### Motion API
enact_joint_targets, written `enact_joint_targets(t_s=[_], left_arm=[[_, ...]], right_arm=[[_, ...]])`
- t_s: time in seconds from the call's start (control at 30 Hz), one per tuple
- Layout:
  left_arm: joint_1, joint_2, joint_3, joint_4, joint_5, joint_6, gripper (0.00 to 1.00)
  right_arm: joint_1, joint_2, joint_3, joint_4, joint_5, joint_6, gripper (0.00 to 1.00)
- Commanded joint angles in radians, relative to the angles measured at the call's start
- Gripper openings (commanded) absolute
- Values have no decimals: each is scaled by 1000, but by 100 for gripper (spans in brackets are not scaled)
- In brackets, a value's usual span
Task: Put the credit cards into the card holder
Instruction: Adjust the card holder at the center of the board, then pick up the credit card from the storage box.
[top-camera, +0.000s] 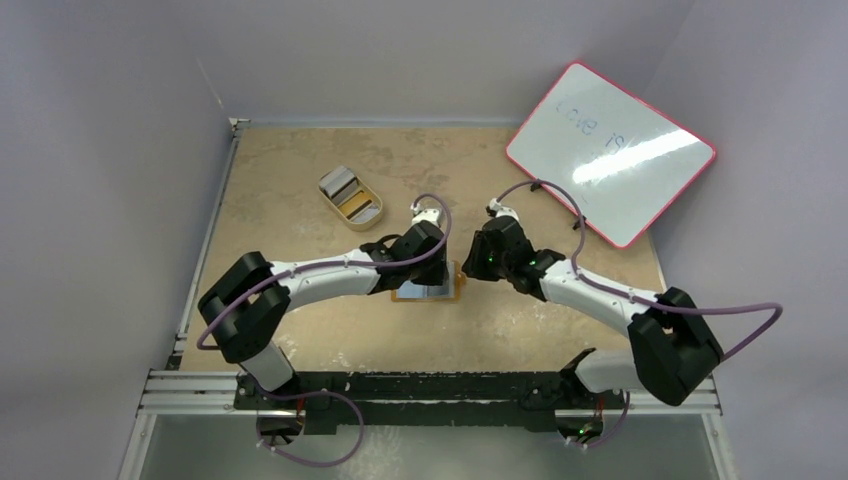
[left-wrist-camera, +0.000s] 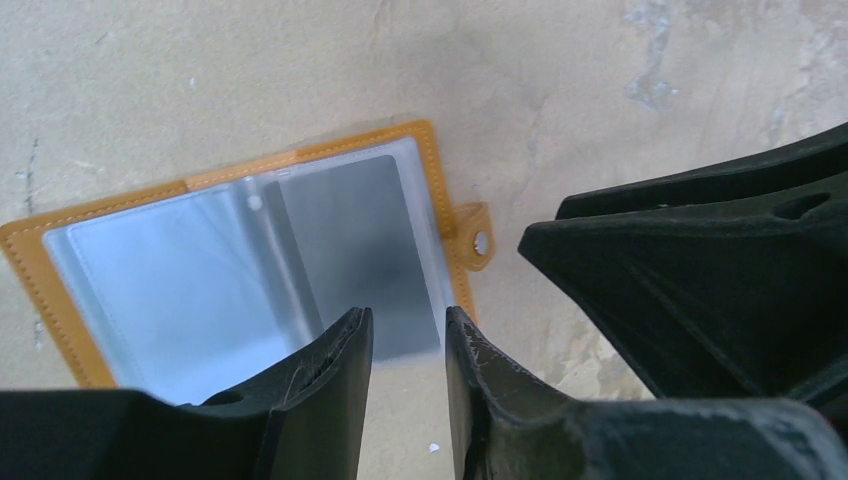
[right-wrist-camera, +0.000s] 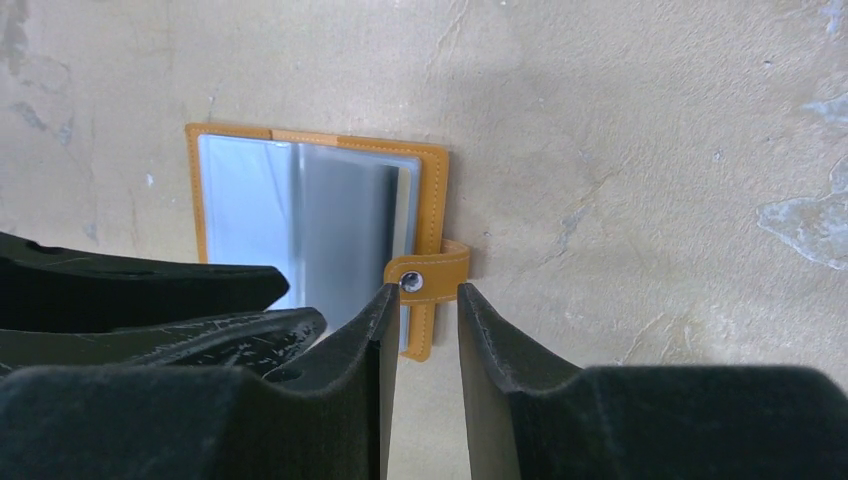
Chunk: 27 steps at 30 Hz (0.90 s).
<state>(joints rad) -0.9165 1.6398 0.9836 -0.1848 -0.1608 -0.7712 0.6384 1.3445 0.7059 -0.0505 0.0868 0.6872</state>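
Note:
The orange-tan card holder (left-wrist-camera: 60, 262) lies open on the table under both grippers, also in the top view (top-camera: 425, 294) and the right wrist view (right-wrist-camera: 432, 170). A grey card (left-wrist-camera: 365, 240) sits in its snap-side pocket and lies within the wallet's near edge; it also shows in the right wrist view (right-wrist-camera: 345, 230). My left gripper (left-wrist-camera: 408, 322) hovers over that card's near edge, jaws slightly apart and gripping nothing. My right gripper (right-wrist-camera: 422, 293) is narrowly open and empty at the snap tab (right-wrist-camera: 428, 276). More cards, grey (top-camera: 340, 182) and gold-brown (top-camera: 358, 206), lie in the tray.
A cream oval tray (top-camera: 375, 214) stands at the back left of the table. A red-framed whiteboard (top-camera: 612, 150) leans at the back right. The two grippers are close together over the wallet; the right one fills the right of the left wrist view (left-wrist-camera: 700, 280).

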Motion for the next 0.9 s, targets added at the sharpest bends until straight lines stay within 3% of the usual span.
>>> enact_joint_targets(t_s=[0.0, 0.27, 0.47, 0.67, 0.77, 0.87], left_arm=[[1, -7, 7, 88, 49, -15, 34], [85, -90, 20, 14, 15, 29, 38], [247, -142, 137, -167, -75, 254, 44], [388, -47, 322, -275, -207, 519, 52], [461, 15, 377, -258, -181, 613, 63], [502, 82, 440, -253, -176, 686, 64]], right_arm=[[-5, -43, -4, 3, 14, -13, 30], [-4, -113, -11, -15, 1, -19, 33], [-3, -179, 0, 18, -2, -68, 34], [-3, -209, 12, 24, -48, -83, 34], [-3, -231, 28, 24, -74, -87, 34], [-3, -258, 34, 24, -86, -91, 34]])
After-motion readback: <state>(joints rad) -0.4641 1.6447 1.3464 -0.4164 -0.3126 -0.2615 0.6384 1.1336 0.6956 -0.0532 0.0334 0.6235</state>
